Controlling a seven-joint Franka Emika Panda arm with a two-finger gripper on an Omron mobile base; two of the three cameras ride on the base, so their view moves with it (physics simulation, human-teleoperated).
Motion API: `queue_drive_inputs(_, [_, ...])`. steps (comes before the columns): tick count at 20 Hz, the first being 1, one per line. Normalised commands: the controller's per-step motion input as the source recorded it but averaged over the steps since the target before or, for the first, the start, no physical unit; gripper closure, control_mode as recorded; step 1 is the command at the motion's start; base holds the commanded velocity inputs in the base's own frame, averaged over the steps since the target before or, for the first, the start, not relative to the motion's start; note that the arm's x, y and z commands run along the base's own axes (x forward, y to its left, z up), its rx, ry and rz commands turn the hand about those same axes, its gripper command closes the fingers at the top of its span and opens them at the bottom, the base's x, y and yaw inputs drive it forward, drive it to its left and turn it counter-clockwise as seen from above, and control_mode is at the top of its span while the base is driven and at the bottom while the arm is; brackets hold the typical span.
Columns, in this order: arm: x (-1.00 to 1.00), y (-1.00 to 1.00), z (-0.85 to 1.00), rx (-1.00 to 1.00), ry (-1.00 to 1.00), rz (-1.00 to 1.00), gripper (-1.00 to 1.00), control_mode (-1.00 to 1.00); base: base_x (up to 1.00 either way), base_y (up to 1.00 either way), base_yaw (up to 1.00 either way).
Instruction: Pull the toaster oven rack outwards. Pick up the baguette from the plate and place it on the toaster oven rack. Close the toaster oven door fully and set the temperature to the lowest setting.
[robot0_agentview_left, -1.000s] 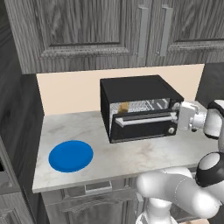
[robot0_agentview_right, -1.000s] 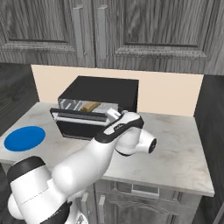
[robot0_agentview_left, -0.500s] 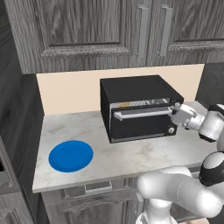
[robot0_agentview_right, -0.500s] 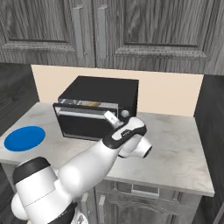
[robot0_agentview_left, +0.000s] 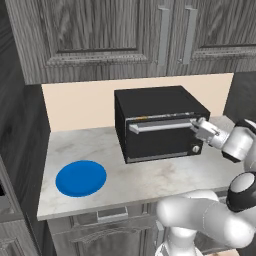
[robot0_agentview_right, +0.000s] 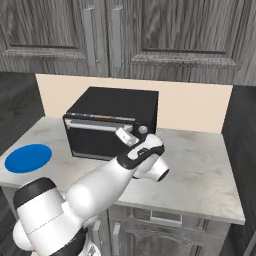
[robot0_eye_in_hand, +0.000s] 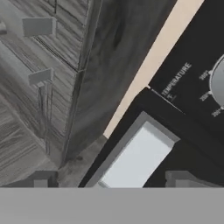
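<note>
The black toaster oven (robot0_agentview_left: 150, 102) (robot0_agentview_right: 117, 107) stands at the back of the counter. The toaster oven door (robot0_agentview_left: 157, 141) is up against its front, with the silver bar handle (robot0_agentview_left: 160, 125) (robot0_agentview_right: 95, 126) along the top edge. My gripper (robot0_agentview_left: 199, 129) (robot0_agentview_right: 125, 136) (robot0_eye_in_hand: 111, 181) is open at the right end of that handle, and the handle's end (robot0_eye_in_hand: 135, 157) lies between my fingertips (robot0_eye_in_hand: 41, 179). The temperature knob (robot0_eye_in_hand: 218, 81) is just beside it. The blue plate (robot0_agentview_left: 81, 178) (robot0_agentview_right: 27, 157) lies bare at the counter's left. The baguette and the toaster oven rack are hidden.
Grey wall cabinets (robot0_agentview_left: 125, 35) hang right above the oven. A dark cabinet side (robot0_agentview_left: 17, 150) closes off the counter's left end. Bare marble counter (robot0_agentview_right: 200, 165) stretches to the right of the oven and in front of it.
The oven door has swung up from partly open to against the oven front. My gripper rose with the handle's right end and stayed open.
</note>
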Motion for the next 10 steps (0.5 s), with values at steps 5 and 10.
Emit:
queue_drive_inputs(5, [-0.09, 0.0, 0.25, -0.17, 0.23, -0.21, -1.0, -1.0, 0.0, 0.0, 0.0])
queue_drive_inputs(10, [0.13, 0.17, 0.13, -0.22, 0.11, -0.22, -1.0, -1.0, 0.0, 0.0, 0.0])
